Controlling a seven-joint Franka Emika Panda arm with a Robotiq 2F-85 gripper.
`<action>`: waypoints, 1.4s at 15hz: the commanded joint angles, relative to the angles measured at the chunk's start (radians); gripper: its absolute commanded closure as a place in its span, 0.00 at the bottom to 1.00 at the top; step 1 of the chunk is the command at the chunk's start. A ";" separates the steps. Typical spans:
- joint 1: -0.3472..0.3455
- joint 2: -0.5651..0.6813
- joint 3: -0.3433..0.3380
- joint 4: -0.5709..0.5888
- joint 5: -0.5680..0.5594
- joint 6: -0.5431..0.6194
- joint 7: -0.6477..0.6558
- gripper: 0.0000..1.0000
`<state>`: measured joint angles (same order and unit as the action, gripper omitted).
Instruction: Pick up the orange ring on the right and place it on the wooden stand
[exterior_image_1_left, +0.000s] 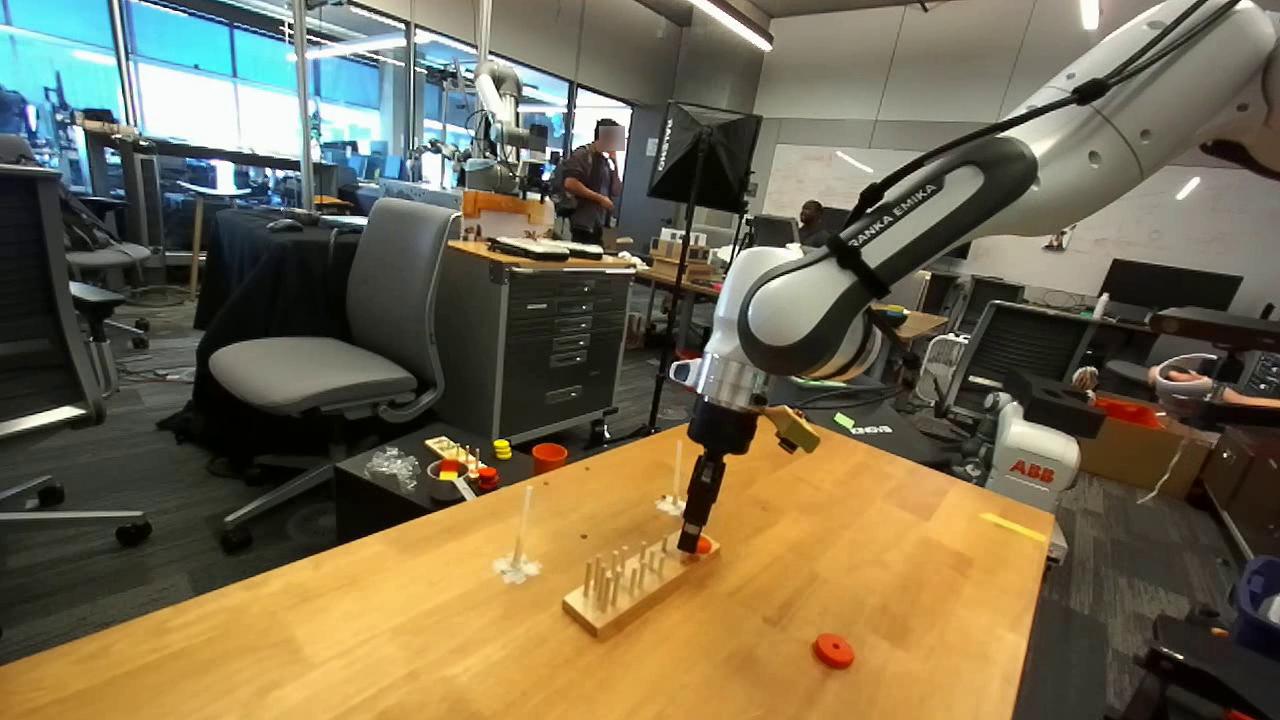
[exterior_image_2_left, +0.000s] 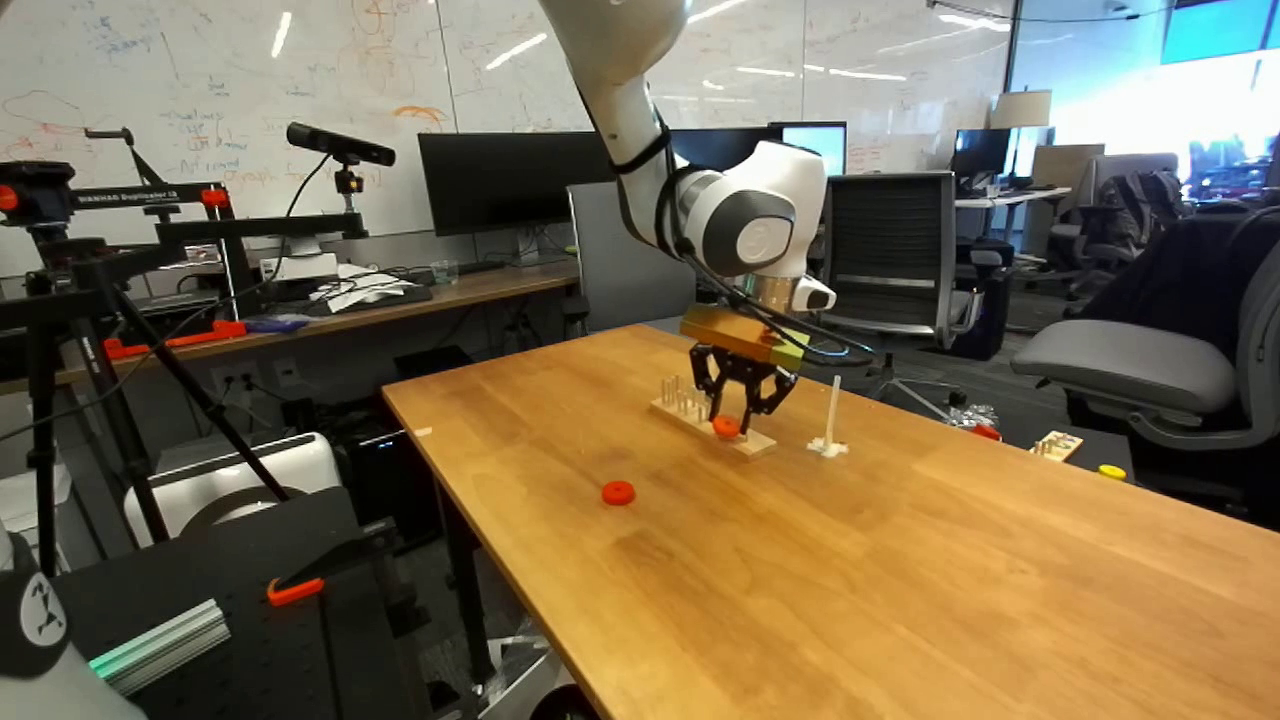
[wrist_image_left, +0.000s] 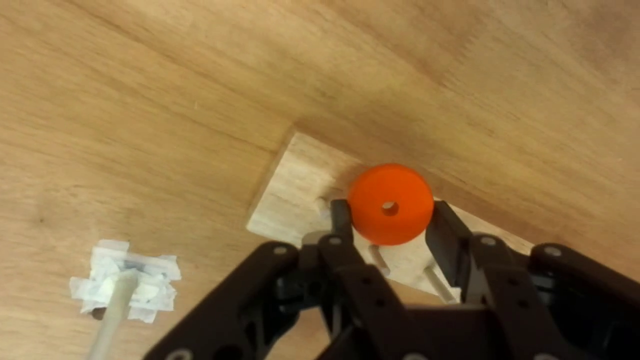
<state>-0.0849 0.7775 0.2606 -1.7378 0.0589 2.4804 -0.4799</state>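
Note:
My gripper (wrist_image_left: 392, 212) is shut on an orange ring (wrist_image_left: 390, 230), one fingertip against each side of its rim. The gripper (exterior_image_1_left: 690, 542) and the held ring (exterior_image_1_left: 704, 546) are at one end of the wooden stand (exterior_image_1_left: 602, 617). In an exterior view the held ring (exterior_image_2_left: 725, 428) is tilted, its flat face turned outward, low over the stand (exterior_image_2_left: 752, 446). In the wrist view it covers part of the stand (wrist_image_left: 280, 215), with pegs showing beside and below it. No peg shows through its hole. The gap to the pegs cannot be told.
A second orange ring lies flat on the table (exterior_image_1_left: 833, 651), also in an exterior view (exterior_image_2_left: 618, 493). Thin upright rods (exterior_image_1_left: 523, 525) (exterior_image_1_left: 678, 475) are taped down near the stand; one shows in the wrist view (wrist_image_left: 112, 310). A black side table (exterior_image_1_left: 375, 510) holds loose parts.

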 joint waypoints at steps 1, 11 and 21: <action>0.009 -0.043 0.009 -0.082 0.000 0.065 -0.016 0.82; 0.003 -0.080 0.048 -0.152 0.001 0.131 -0.023 0.82; 0.016 -0.097 0.041 -0.143 0.002 0.124 -0.012 0.82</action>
<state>-0.0699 0.7029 0.2964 -1.8679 0.0584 2.6005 -0.4895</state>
